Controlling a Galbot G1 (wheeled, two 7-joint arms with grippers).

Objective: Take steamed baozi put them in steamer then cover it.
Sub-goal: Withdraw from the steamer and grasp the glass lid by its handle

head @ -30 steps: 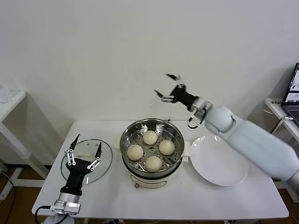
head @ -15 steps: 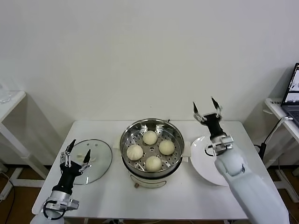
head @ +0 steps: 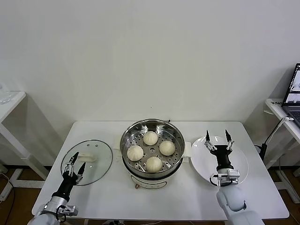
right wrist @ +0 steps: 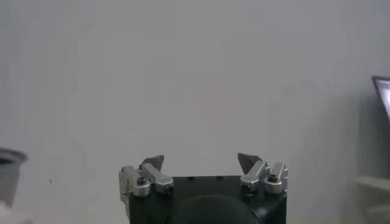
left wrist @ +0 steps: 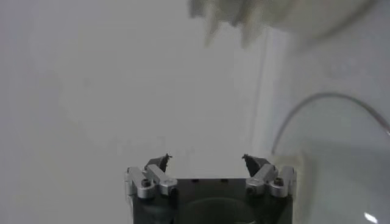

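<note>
Four cream-white baozi (head: pixel 150 138) (head: pixel 167 148) (head: pixel 135 153) (head: pixel 153 164) sit on the perforated tray inside the shiny steel steamer (head: pixel 173 132) at the table's middle. The clear glass cover (head: pixel 96 164) with its white handle lies flat on the table left of the steamer; its rim also shows in the left wrist view (left wrist: pixel 341 140). My left gripper (head: pixel 75 161) is open and empty at the cover's near-left edge, fingers pointing forward. My right gripper (head: pixel 217 139) is open and empty, held about level over the white plate.
A flat white plate (head: pixel 236 176) lies right of the steamer. A white side table (head: pixel 9 101) stands at the far left. A laptop (head: pixel 293 91) sits on a stand at the far right. A white wall is behind the table.
My right arm has swung from above the steamer's far side down to the near right, over the plate. My left gripper has drawn back toward the near-left edge of the cover.
</note>
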